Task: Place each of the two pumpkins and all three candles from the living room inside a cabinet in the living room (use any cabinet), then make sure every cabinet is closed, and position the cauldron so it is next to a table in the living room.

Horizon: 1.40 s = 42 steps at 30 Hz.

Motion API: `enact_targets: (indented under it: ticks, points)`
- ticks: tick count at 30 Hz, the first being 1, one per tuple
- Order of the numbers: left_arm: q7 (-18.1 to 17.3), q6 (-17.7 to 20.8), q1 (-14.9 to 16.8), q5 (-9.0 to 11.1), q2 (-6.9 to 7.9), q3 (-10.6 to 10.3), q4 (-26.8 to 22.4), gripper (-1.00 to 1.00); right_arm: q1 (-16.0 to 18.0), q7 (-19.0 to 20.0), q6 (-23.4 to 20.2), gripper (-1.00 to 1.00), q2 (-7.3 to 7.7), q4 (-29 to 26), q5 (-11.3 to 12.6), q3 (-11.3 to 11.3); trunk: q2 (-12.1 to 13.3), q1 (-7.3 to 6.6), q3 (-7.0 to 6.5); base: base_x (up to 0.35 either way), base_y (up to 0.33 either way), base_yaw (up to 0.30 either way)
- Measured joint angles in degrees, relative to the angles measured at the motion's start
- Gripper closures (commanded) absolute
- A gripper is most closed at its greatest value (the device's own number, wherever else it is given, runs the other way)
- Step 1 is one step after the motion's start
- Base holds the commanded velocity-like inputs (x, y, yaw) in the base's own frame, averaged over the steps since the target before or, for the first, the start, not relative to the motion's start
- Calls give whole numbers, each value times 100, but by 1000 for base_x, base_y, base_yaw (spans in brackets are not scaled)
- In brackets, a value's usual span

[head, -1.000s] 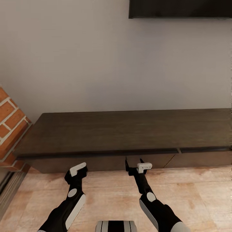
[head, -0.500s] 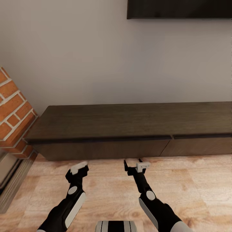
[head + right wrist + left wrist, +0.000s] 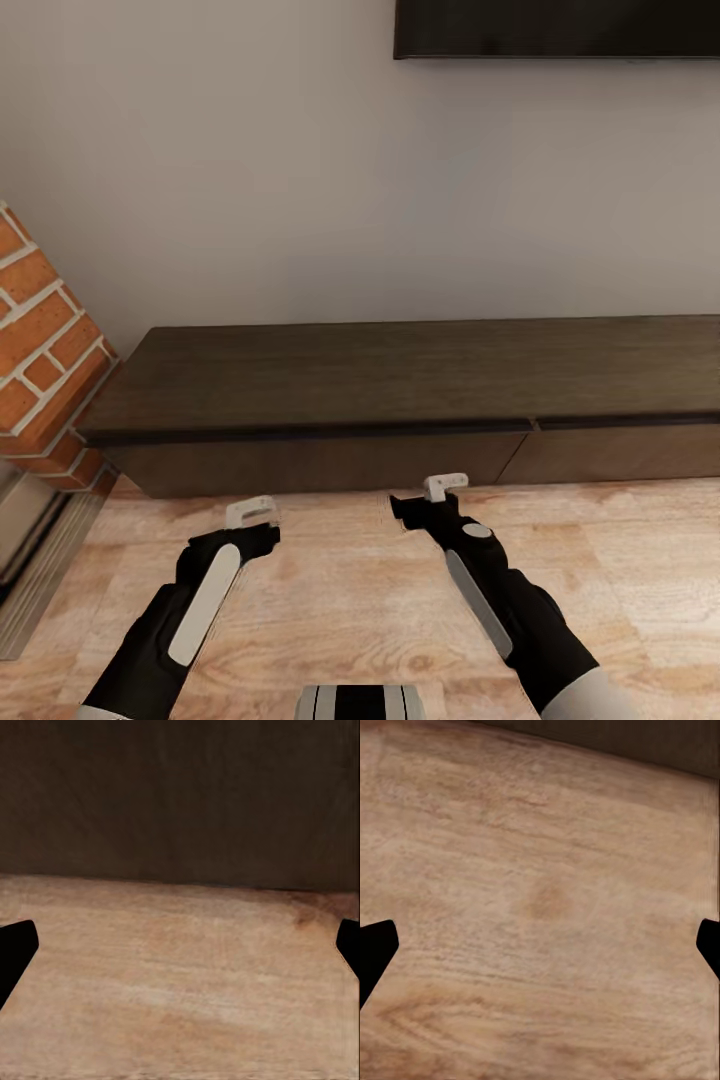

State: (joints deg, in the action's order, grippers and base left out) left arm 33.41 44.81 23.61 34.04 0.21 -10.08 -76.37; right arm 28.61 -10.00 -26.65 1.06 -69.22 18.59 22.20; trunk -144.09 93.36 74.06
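Pale grey wall point(image 3: 300, 180), dark screen edge point(image 3: 556, 28) at top of head view. Red brick column w/ white mortar point(image 3: 40, 350) at far left.

Long, low dark-brown wood cabinet point(image 3: 420, 385) runs across the view against the wall, long axis left-to-right. Flat top bare. Two wide drawer fronts: left drawer front point(image 3: 310, 462), right drawer front point(image 3: 620, 452), seam between them approx. above and a bit right of the right arm. Both fronts look flush, i.e. closed, no beige inside showing.

Light wood plank floor point(image 3: 350, 600) btwn robot and cabinet; floor also in left wrist view point(image 3: 540, 900), and in right wrist view w/ cabinet front point(image 3: 180, 795) straight ahead beyond a strip of floor.

Left gripper point(image 3: 250, 515): hangs over floor, near cabinet base but apart from it. Fingertips sit at opposite edges of the left wrist view, so spread wide, nothing between. Right gripper point(image 3: 425, 500): same, spread wide, empty, pointed at left drawer front.

Key relation: cabinet lies directly fwd of both grippers. Right gripper is the nearer to the drawer seam; left gripper faces mid left drawer.

Judgement: robot stands at the cabinet carrying nothing; a drawer must be opened before any loading.
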Motion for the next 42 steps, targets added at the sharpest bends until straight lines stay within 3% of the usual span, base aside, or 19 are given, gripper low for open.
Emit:
enact_targets:
  ticks: [3, 8, 15, 27, 38, 42]
  points:
    - [3, 418, 0, 156, -4, 245, -53, -100, 0, 1, -530, -100, 1, -182, 11, -220, 0, 0, 0, 0, 0, 0]
    - [4, 578, 2, 219, -28, 519, -159, -100, 0, 2, -1006, -100, -2, -236, 17, -295, 1, -3, -21, 0, 0, 0]
    - [5, 1099, 9, 230, -47, 577, -164, -100, 0, 2, -1132, -100, -7, -234, 23, -299, 10, -21, -176, 0, 0, 0]
    - [9, 1160, 18, 282, -53, 682, -160, -100, 0, 4, -2050, -100, -47, -112, 16, -321, 27, -50, -442, -144, 0, 0]
    - [9, 1160, 18, 293, -50, 685, -158, -100, -13, 29, -2063, -100, -41, 314, 34, -303, 41, -78, -686, -190, 0, 0]
    - [10, 1160, 18, 292, -48, 689, -162, -100, -307, 27, -1877, -100, -29, 415, 16, -305, 47, -90, -775, -67, 0, 0]
